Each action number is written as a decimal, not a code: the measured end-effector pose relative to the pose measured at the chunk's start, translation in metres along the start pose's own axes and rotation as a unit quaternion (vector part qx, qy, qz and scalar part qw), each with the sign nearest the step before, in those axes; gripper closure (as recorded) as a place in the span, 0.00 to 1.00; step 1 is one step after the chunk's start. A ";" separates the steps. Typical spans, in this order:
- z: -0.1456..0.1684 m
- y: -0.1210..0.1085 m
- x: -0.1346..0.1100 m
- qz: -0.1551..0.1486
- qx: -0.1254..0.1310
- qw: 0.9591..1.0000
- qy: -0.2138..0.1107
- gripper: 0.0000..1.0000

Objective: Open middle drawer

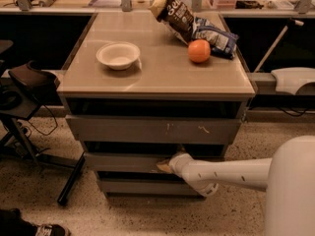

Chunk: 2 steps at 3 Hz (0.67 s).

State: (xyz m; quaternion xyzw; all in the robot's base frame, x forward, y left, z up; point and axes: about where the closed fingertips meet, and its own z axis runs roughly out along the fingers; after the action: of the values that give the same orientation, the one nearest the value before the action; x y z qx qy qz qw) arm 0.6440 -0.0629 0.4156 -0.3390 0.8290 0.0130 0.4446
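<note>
The cabinet has three grey drawer fronts stacked under a beige top. The top front (pixel 152 129) is the widest and bears white scratch marks. The middle drawer (pixel 123 162) is a plain grey handleless front below it, with a dark gap above. The lowest front (pixel 142 186) looks smallest. My white arm reaches in from the right, and the gripper (pixel 166 166) is at the upper edge of the middle drawer front, right of its centre. The arm's wrist hides the drawer's right part.
On the cabinet top (pixel 157 77) sit a white bowl (pixel 117 55), an orange (pixel 199 51) and snack bags (pixel 189 21). A black chair and stand (pixel 24 112) are at the left. A shoe (pixel 47 228) is at the bottom left. A counter runs behind.
</note>
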 end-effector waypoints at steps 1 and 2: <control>0.000 0.000 0.000 0.000 0.000 1.000 0.000 0.65; 0.000 0.000 0.000 0.000 0.000 1.000 0.000 0.89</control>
State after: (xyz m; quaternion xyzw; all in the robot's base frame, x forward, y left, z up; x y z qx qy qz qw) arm 0.6440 -0.0629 0.4158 -0.3390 0.8290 0.0130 0.4446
